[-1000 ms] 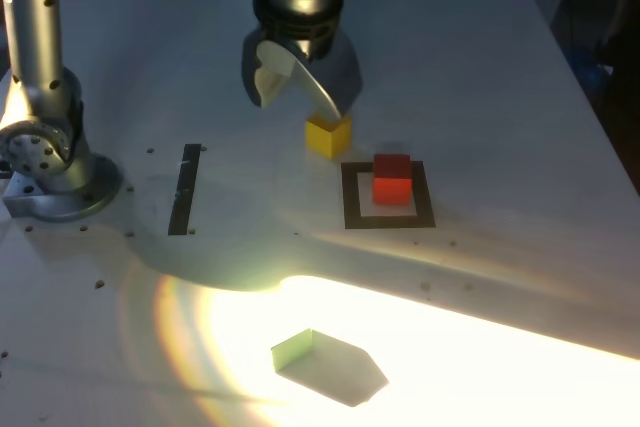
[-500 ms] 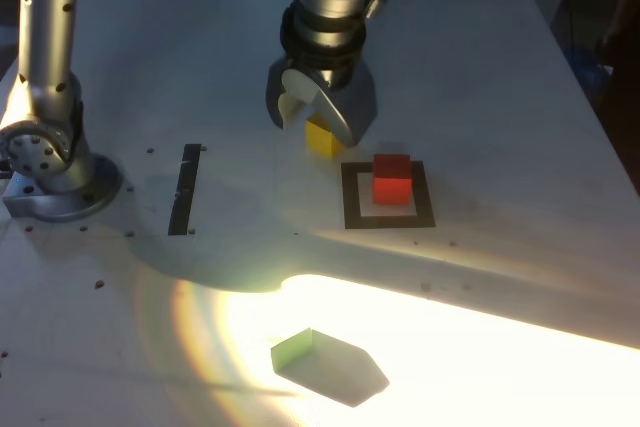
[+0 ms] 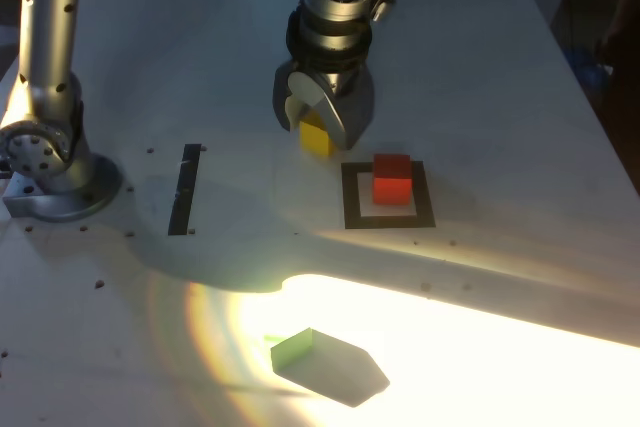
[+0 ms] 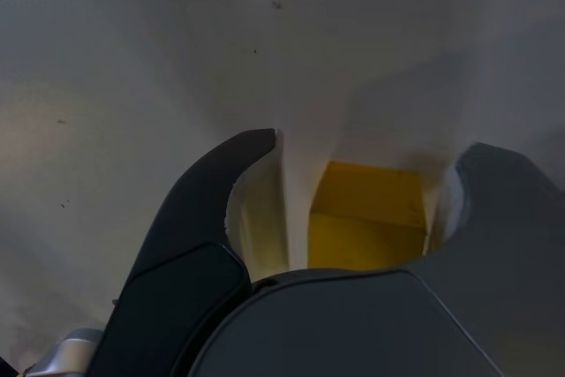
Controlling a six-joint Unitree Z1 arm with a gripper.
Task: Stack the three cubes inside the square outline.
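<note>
Wrist view: jaws parted around yellow cube, gap showing; exterior view adds red cube.

black tape strip on a white tabletop, small dark holes scattered about

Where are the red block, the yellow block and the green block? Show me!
Red block (image 3: 392, 188): exterior view, its front face.
Yellow block (image 4: 366, 243): wrist view, a side between the jaws.
Green block (image 3: 293, 349): exterior view, its shaded side.
</note>
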